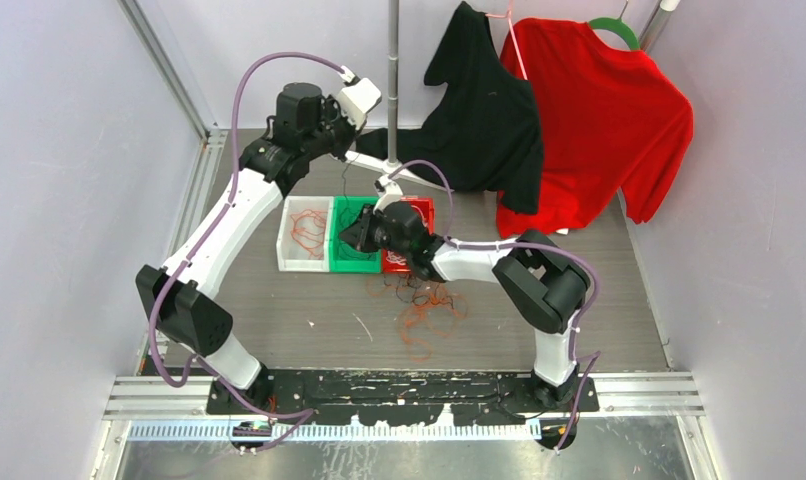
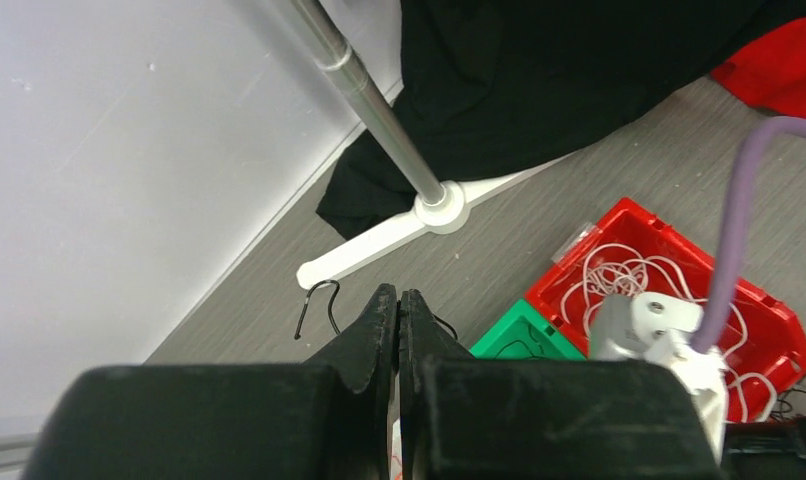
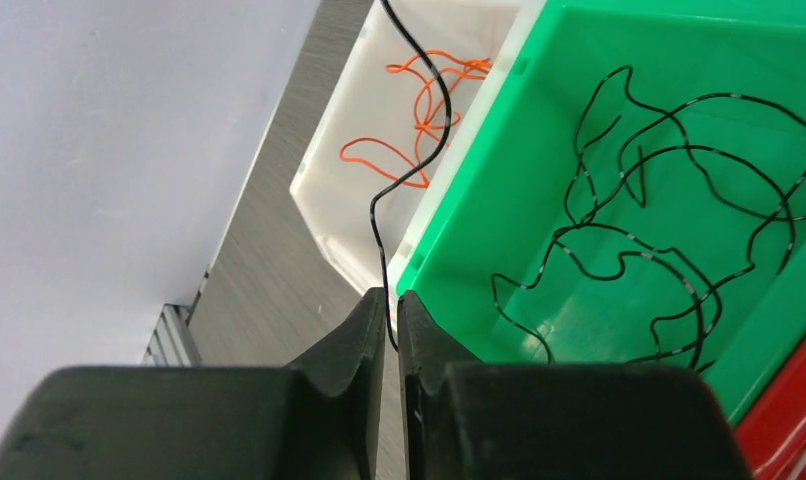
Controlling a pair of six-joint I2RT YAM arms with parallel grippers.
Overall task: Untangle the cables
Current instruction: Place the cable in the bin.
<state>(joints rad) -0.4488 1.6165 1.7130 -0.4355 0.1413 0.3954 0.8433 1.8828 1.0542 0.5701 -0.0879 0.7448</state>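
Top view first. Three glossy plastic bins sit in a row on the grey wood-grain table point(image 1: 579, 300), and I'll use the green bin point(image 1: 351, 238) in the middle as my anchor. The white bin point(image 1: 304, 232) is touching its left side and the red bin point(image 1: 411, 238) its right. A loose heap of hair-thin cables point(image 1: 421, 312), orange-red and black, sprawls on the table just in front of the red bin. The left gripper point(image 1: 339, 148) hangs high behind the green bin, and the right gripper point(image 1: 355, 236) is right over it. One black cable point(image 1: 344, 185) runs between them, near vertical, though it's faint here so I'm not 100% sure.

Left wrist view: the matte black fingers point(image 2: 379, 325) are pressed together. The black cable point(image 2: 319, 298) curls out like a hook beside the tips, so it looks pinched. Beyond the green bin are a shiny metal rack pole point(image 2: 379, 120) on a white foot, a black garment point(image 2: 539, 80) and a red shirt point(image 2: 789, 60). White cables fill the red bin.

Right wrist view: the right gripper point(image 3: 391, 325) is clamped on the black cable point(image 3: 434, 120). From the tips it runs up and away along the green bin's left rim, crossing the white bin. Kinked black loops lie inside the green bin, and orange squiggles lie in the white one.
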